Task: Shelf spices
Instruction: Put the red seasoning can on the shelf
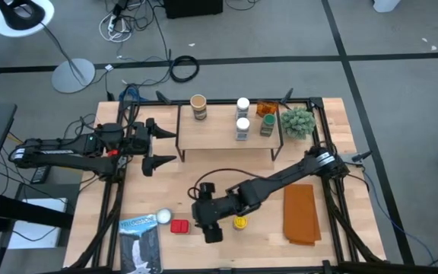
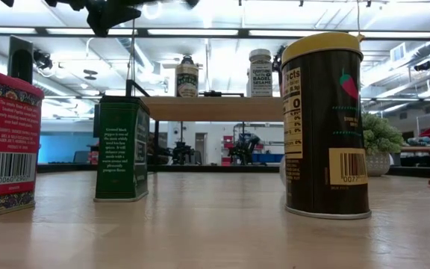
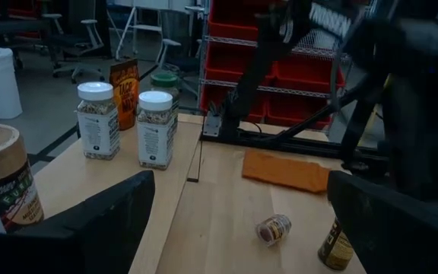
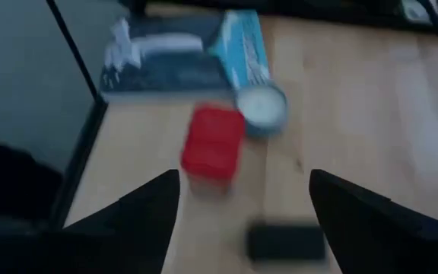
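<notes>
Right gripper (image 1: 213, 231) well above the table front, jaws wide apart and empty, near the red tin (image 1: 179, 225) and yellow-lidded jar (image 1: 239, 222). Left gripper (image 1: 152, 144) spread open, empty, beside the shelf (image 1: 219, 135) bearing 5 spices.

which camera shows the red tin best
The low view: the red tin stands close at the edge, label and barcode readable. The high view shows only its small red top; the right wrist view shows it blurred. I cannot find it in the left wrist view.
</notes>
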Robot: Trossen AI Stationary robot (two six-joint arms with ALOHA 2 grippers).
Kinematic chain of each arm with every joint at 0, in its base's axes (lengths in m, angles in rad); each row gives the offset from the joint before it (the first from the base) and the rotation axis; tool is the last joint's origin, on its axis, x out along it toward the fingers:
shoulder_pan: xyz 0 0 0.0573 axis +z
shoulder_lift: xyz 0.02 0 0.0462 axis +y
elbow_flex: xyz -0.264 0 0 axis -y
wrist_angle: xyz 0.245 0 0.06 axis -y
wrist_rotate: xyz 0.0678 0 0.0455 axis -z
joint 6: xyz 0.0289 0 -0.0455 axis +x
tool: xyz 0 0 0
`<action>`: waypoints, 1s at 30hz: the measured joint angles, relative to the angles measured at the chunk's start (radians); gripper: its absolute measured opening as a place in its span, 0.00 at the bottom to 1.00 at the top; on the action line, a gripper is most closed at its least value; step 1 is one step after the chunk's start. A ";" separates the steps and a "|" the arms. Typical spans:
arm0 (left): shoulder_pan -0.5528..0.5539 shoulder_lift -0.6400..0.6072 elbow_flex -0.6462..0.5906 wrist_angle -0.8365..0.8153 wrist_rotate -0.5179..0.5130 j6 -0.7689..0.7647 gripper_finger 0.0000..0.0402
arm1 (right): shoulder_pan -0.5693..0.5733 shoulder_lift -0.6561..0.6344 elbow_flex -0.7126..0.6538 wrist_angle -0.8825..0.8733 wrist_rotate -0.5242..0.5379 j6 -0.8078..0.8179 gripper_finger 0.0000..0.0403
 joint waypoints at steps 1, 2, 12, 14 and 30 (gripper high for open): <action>0.000 0.000 0.000 0.001 0.000 0.000 0.99 | -0.002 0.016 0.000 0.042 -0.006 -0.001 0.72; 0.000 0.000 0.000 0.000 0.000 0.000 0.99 | -0.006 0.036 0.000 0.061 -0.010 -0.004 0.72; 0.000 0.000 0.000 0.005 0.000 0.000 0.99 | -0.019 0.184 0.002 0.254 -0.029 0.012 0.70; 0.000 0.000 0.000 0.005 0.000 0.000 0.99 | -0.020 0.213 0.001 0.271 -0.055 0.034 0.71; 0.000 0.000 0.000 0.024 0.000 0.000 0.99 | -0.024 0.232 0.002 0.222 -0.030 0.010 0.70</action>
